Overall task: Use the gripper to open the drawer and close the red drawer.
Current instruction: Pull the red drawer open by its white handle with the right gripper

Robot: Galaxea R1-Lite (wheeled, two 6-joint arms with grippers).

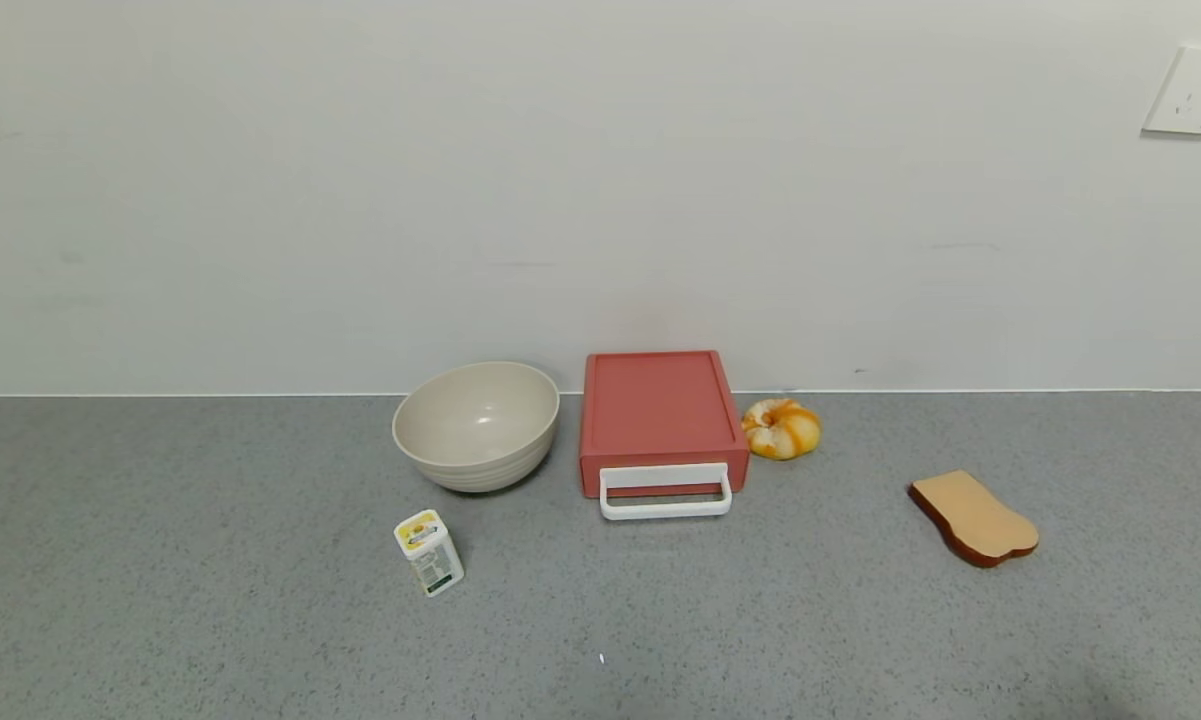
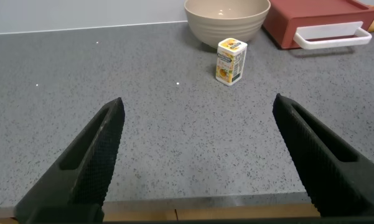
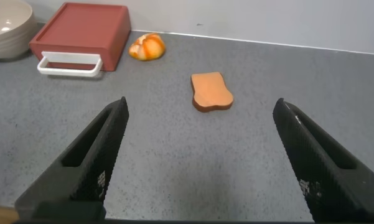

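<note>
The salmon-red drawer (image 1: 658, 410) stands against the back wall at the middle of the grey counter, its tray pushed in and its white loop handle (image 1: 665, 492) facing front. It also shows in the left wrist view (image 2: 311, 18) and the right wrist view (image 3: 84, 34). Neither gripper shows in the head view. My left gripper (image 2: 199, 106) is open and empty near the counter's front edge, far from the drawer. My right gripper (image 3: 202, 106) is open and empty over bare counter, in front of the toast slice.
A beige bowl (image 1: 476, 424) stands left of the drawer. A small yellow-and-white carton (image 1: 429, 551) stands in front of the bowl. An orange bun (image 1: 781, 428) lies right of the drawer. A toast slice (image 1: 973, 518) lies farther right. A wall socket (image 1: 1190, 90) is at upper right.
</note>
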